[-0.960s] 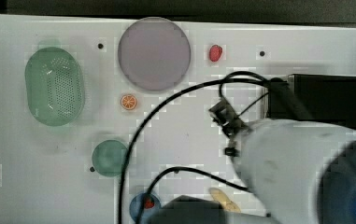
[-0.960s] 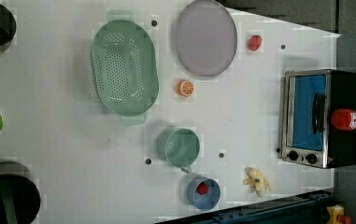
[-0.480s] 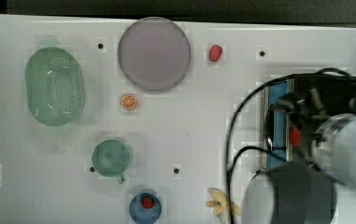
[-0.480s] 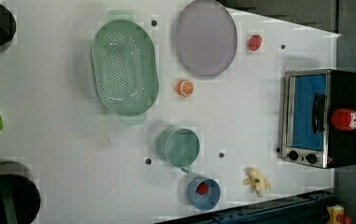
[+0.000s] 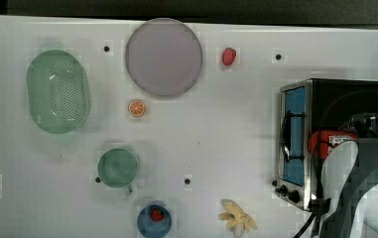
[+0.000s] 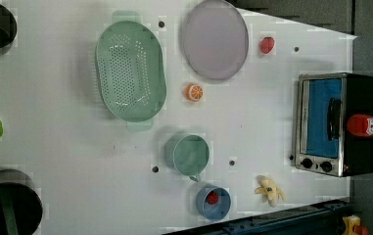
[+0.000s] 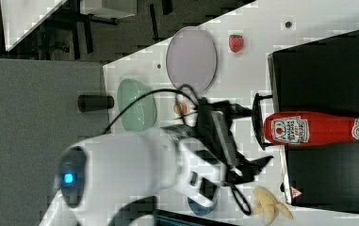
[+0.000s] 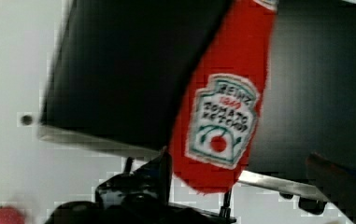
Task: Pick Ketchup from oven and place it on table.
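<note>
The ketchup point(image 7: 318, 128) is a red bottle with a white label, lying on its side on the black top of the oven point(image 7: 323, 70). The left view has the ketchup point(image 6: 365, 125) at the oven's point(image 6: 321, 117) right edge, above the closed glass door. My gripper point(image 7: 258, 136) is open and hangs above the oven, by the bottle's base. In the wrist view the bottle's point(image 8: 222, 102) lower end sits between the two spread fingers point(image 8: 161, 168), with no contact visible. From the top view my arm point(image 5: 360, 188) covers part of the ketchup point(image 5: 333, 141). The white table point(image 5: 216, 124) carries everything.
On the table are a purple plate point(image 5: 163, 57), a strawberry point(image 5: 228, 56), a green colander point(image 5: 57, 91), an orange slice point(image 5: 136, 108), a green cup point(image 5: 118, 167), a blue bowl point(image 5: 154, 219) and a banana point(image 5: 236, 218). Bare table lies between the cup and the oven.
In the top view my arm has swung from over the middle of the table to the right, over the oven and ketchup. The bottle has not moved.
</note>
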